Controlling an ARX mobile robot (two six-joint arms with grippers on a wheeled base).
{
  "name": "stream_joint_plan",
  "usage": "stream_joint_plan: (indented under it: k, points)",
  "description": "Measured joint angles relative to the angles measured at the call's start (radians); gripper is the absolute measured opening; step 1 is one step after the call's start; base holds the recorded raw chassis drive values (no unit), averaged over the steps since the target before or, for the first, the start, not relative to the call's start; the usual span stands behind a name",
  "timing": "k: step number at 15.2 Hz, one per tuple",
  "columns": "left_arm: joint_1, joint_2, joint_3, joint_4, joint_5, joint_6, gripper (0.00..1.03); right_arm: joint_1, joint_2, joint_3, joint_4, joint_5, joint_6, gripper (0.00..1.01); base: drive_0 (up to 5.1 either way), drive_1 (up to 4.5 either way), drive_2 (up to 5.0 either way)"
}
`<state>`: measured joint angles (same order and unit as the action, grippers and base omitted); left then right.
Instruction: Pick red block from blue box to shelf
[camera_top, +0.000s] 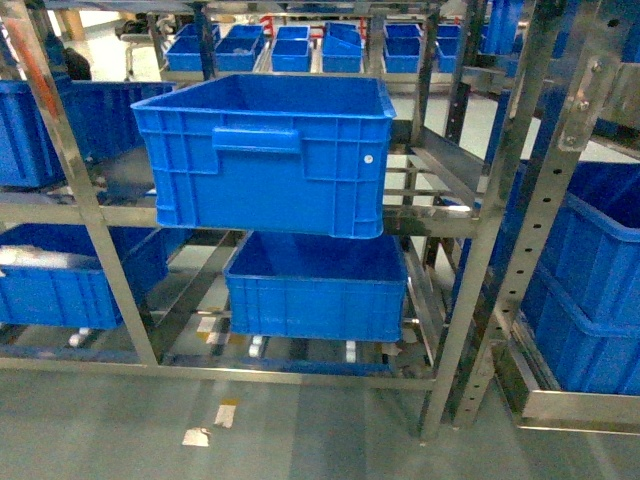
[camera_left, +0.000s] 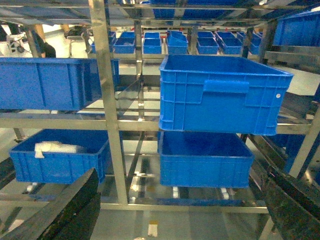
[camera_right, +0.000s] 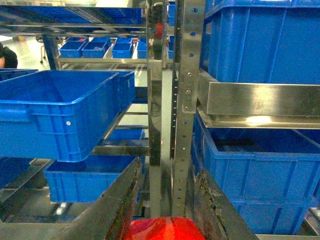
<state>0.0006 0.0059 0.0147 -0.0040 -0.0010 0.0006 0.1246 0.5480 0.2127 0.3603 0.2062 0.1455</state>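
**Block lifted, placing still to do**

While the left end effector (camera_left: 175, 210) hangs wide w/ nothing in it, the right end effector (camera_right: 160, 200) grips the red block (camera_right: 157, 229), facing the shelf (camera_right: 186, 75); drop-off not yet done, blue boxes in view.

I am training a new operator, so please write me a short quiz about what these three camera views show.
1. True or false: the left gripper holds nothing.
2. Where is the red block? A in a crate; B between the fingers of the right gripper; C on the floor.
3. Fill in: the blue crates stand on a grey steel ____.
Key: 1 true; 2 B; 3 shelf.
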Motion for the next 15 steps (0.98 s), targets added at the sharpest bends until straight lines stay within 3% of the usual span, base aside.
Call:
stream_joint_plan:
  k: [6,10,15]
  points:
    - [0.0,0.0,0.0,0.001,0.0,0.0,0.98,0.0,0.0,0.0,-0.001,0.005,0.0,0.27,-4.1,3.44,0.9]
    - [0.0,0.0,0.0,0.001,0.0,0.0,0.98,0.0,0.0,0.0,0.0,0.001,0.0,0.27,0.0,0.0,0.0]
    - [0.0,0.0,0.0,0.002,0.0,0.0,0.98,0.0,0.0,0.0,0.0,0.002,0.0,0.27,0.1,3.96,-3.8]
